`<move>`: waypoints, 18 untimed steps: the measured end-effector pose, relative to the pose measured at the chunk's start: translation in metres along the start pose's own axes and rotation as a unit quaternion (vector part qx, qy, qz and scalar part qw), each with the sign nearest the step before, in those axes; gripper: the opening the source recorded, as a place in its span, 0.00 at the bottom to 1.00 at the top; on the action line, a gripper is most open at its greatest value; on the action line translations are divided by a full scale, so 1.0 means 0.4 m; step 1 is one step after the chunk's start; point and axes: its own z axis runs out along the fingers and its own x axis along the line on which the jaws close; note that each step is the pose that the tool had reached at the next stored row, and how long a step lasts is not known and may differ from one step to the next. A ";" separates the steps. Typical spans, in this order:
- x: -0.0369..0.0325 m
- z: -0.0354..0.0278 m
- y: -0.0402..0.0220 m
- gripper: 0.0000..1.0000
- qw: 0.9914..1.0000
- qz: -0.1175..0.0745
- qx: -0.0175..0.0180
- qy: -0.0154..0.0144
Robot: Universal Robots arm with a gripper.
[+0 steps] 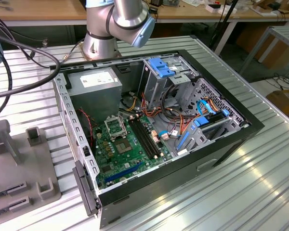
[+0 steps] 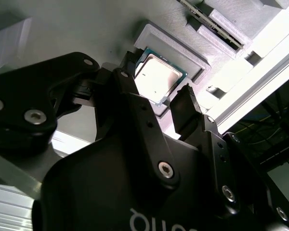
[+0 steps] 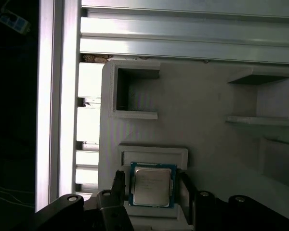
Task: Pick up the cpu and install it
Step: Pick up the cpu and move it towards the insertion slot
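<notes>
Second wrist view: the gripper [image 2: 156,79] is spread apart, with one finger [image 2: 183,108] on each side of the cpu [image 2: 156,76] and neither visibly touching it. The cpu lies flat, metal top up, in a square recess of the grey holder [image 2: 176,45]. Farther off, in the exterior view, the open computer case [image 1: 149,195] stands on the ribbed table [image 1: 260,192].

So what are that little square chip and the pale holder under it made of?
The cpu: its top looks like matt silver-grey metal, catching light evenly, with a greenish board rim. The holder: probably matt grey plastic, perhaps printed, judging by fine layered ridges.
</notes>
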 end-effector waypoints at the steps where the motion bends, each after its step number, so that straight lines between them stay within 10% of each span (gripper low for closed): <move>1: 0.000 0.000 0.000 0.56 1.000 0.000 0.000 0.000; 18: 0.000 0.006 0.000 0.48 1.000 0.000 0.000 0.000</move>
